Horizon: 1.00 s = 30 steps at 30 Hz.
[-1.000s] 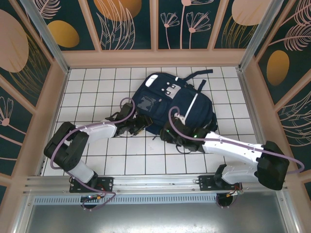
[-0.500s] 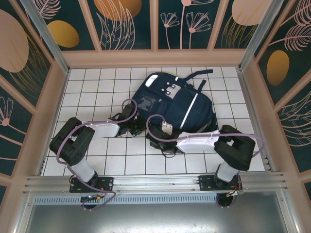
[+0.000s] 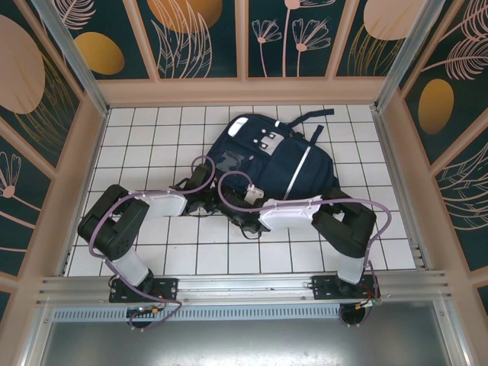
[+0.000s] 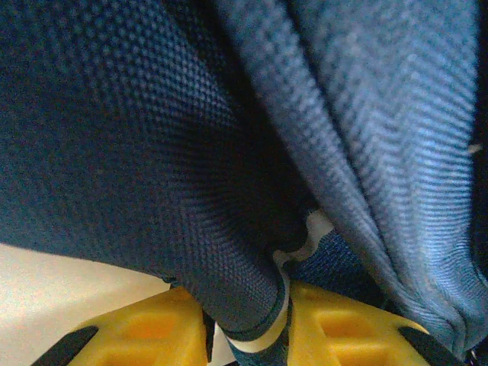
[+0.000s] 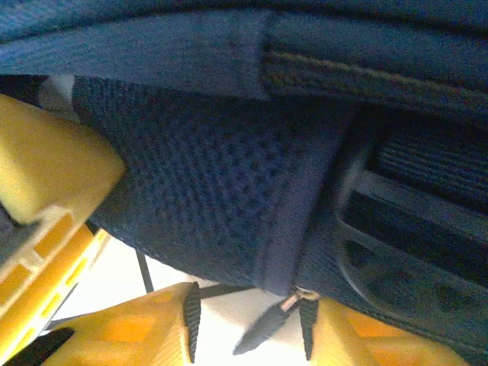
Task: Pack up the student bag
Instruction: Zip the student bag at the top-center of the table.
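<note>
The student bag (image 3: 278,156) lies in the middle of the worktop (image 3: 152,145), the left gripper (image 4: 248,324) has its jaws pinched on its navy fabric edge, and the right gripper (image 5: 250,320) holds its jaws apart around a zipper pull (image 5: 263,329).

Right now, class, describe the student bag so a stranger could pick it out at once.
Start at the white tiled table walled by flower-painted panels; look mid-table, just beyond the left arm and right arm. There lies the student bag, biggest thing present, dark navy fabric with a thin white stripe, unlike the white-shelled arms.
</note>
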Motion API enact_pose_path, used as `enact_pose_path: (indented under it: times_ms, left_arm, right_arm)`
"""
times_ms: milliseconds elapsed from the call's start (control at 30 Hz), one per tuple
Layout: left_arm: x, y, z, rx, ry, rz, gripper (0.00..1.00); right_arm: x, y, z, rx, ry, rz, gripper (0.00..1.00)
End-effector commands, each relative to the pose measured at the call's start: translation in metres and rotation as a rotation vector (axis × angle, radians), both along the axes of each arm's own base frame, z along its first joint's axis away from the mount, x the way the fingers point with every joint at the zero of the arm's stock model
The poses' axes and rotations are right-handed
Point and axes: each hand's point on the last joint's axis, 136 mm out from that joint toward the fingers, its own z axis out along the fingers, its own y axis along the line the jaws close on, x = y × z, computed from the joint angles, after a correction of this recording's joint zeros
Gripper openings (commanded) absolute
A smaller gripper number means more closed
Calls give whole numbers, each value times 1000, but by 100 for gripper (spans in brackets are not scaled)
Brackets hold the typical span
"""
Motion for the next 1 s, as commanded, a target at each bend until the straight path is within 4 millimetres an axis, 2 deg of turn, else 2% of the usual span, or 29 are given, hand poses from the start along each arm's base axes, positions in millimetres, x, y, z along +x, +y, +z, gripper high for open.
enact_pose_path:
  times_ms: [0, 200, 267, 367, 467, 567, 700, 967]
  left_arm:
    - [-6, -2, -3, -13, 12, -18, 29]
    - [-2, -2, -4, -8, 8, -9, 34]
    - [0, -1, -5, 4, 8, -2, 27]
    - [6, 5, -7, 47, 6, 32, 1]
    - [15, 16, -5, 95, -7, 77, 0]
    - [24, 36, -1, 138, -20, 149, 0]
    - [36, 74, 0, 178, -25, 254, 0]
    - [59, 133, -2, 227, -22, 375, 0]
  right_arm:
    - [0, -19, -14, -77, 28, -76, 31]
    - [-5, -25, -17, -86, 39, -71, 3]
    - [-6, -26, -15, -92, 34, -60, 0]
    - [-6, -23, -7, -94, 17, -27, 0]
    - [-9, -24, 0, -106, 9, -2, 0]
    - [-15, -29, 5, -119, 8, 20, 0]
    - [-26, -44, 11, -145, 23, 36, 0]
    - [-49, -90, 25, -195, 36, 32, 0]
